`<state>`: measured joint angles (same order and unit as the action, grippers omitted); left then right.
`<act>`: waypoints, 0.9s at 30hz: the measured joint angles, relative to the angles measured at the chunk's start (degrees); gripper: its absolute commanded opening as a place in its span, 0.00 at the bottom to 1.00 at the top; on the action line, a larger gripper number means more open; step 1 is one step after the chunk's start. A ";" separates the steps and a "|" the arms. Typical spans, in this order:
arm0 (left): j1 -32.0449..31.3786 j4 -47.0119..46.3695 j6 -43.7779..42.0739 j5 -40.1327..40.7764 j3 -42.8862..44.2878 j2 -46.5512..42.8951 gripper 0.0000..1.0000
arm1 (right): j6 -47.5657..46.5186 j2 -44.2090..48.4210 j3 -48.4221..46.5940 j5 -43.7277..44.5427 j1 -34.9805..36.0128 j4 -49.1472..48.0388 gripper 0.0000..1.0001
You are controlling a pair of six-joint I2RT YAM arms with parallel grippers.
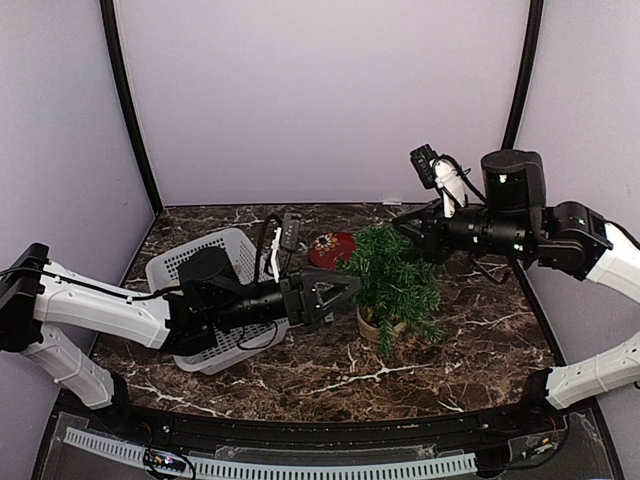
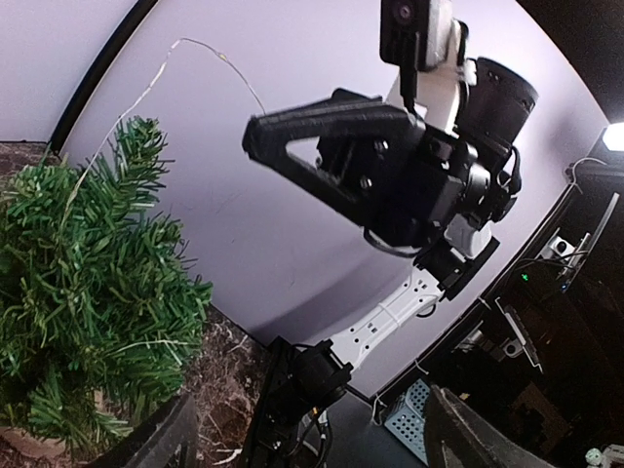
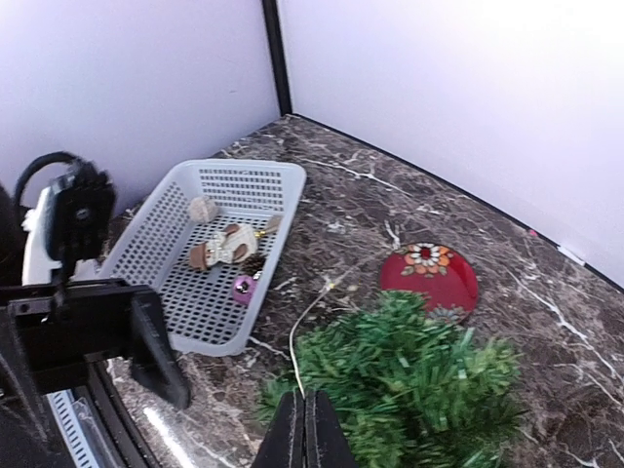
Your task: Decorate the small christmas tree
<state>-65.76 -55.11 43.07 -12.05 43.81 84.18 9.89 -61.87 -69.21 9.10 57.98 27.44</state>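
Observation:
The small christmas tree point(image 1: 393, 278) stands in a beige pot point(image 1: 372, 325) at the table's middle. It also shows in the left wrist view point(image 2: 83, 322) and the right wrist view point(image 3: 409, 385). My right gripper point(image 1: 402, 222) hovers just above the treetop, shut on a thin light wire point(image 3: 310, 322). The wire runs from the jaws point(image 3: 304, 405) down toward the red plate. In the left wrist view the wire point(image 2: 200, 47) arcs from the treetop to the right gripper point(image 2: 253, 138). My left gripper point(image 1: 345, 292) is open and empty just left of the tree.
A white mesh basket point(image 1: 195, 262) lies left, under my left arm. It holds a pine cone point(image 3: 255, 263), a purple ornament point(image 3: 244, 288) and a beige-brown ornament point(image 3: 219, 249). A red round plate point(image 1: 332, 248) lies behind the tree. Purple walls close in.

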 measured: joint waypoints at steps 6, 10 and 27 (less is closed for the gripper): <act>0.00 10.99 -4.46 2.75 -0.09 -4.04 0.83 | -3.02 -4.37 -4.42 -1.49 -6.56 2.16 0.00; 0.02 18.82 -8.35 6.27 2.62 -5.29 0.83 | -5.33 -6.78 -6.23 -3.21 -9.97 3.78 0.00; 0.52 29.57 -14.58 14.21 8.98 -4.35 0.80 | -8.96 -7.21 -2.64 -9.38 -22.29 5.99 0.00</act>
<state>-65.23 -25.54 28.49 2.15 52.80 79.83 0.93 -69.08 -71.85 -0.27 35.68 33.43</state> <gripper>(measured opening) 0.802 0.004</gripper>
